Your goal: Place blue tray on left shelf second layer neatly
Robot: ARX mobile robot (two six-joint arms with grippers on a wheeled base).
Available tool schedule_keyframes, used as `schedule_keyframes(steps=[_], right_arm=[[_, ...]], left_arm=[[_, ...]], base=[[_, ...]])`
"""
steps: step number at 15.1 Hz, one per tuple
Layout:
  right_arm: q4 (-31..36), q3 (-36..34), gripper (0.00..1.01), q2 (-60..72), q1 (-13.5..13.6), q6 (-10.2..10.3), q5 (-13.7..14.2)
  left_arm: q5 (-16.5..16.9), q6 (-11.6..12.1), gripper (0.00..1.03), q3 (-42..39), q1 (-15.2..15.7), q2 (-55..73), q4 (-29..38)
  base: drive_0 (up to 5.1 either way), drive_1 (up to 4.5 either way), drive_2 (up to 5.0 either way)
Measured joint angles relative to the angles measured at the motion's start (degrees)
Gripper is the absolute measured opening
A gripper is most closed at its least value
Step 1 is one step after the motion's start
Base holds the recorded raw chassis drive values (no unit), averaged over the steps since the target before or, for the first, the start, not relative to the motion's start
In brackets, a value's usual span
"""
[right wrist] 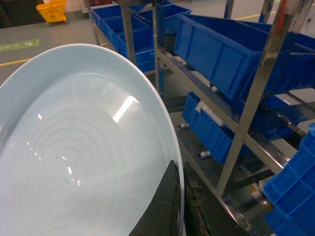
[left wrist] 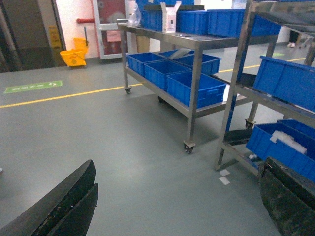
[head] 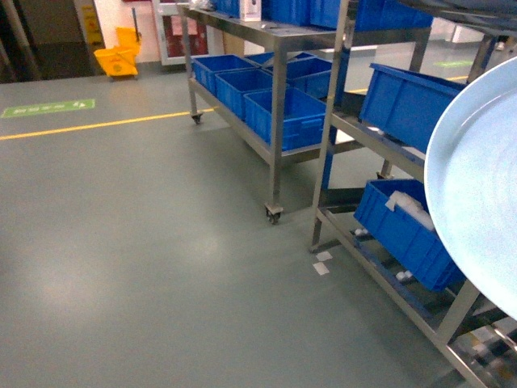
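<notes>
We have the tray [right wrist: 74,147] in our right gripper [right wrist: 179,206], whose two dark fingers pinch its rim from either side, one on the inner face and one on the outer. The tray is carried tilted, nearly on edge, and in the head view it fills the right border in front of the near rack [head: 327,153]. So the pickup looks done; the placing is not, since the tray is in the air and rests on no tier. Our left gripper [left wrist: 177,201] is spread wide and holds nothing, only floor [left wrist: 123,147] showing between its fingers. Beyond the tray stand two steel racks loaded with blue crates [head: 283,117]; the farther one [head: 277,97] is on casters. What remains, as we judge it, is to bring the tray to the second tier of the left shelf, level it and set it down squarely.
</notes>
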Motion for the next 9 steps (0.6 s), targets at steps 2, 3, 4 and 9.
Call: schedule_keyframes(steps=[2, 3, 4, 9], right_arm=[[0.11, 0.0, 0.02, -0.02, 0.0, 0.0, -0.02], [0.09, 0.0, 0.02, 0.02, 0.0, 0.0, 0.0], [0.09, 0.0, 0.02, 0.0, 0.0, 0.0, 0.0], [0.0, 0.02, 0.02, 0.31, 0.0, 0.0, 0.0]], left_arm=[[-0.11, 0.0, 0.98, 0.0, 0.0, 0.0, 0.02], [-0.09, 0.0, 0.98, 0.0, 0.0, 0.0, 0.0], [-0.11, 0.0, 0.98, 0.0, 0.0, 0.0, -0.02], [-0.07, 0.0, 0.98, 0.0, 0.0, 0.0, -0.11]], base=[[-1.7, 2.6, -5.9], [-1.7, 2.56, -6.0], [-1.6, 2.7, -5.8], [-1.6, -1.55, -1.6]])
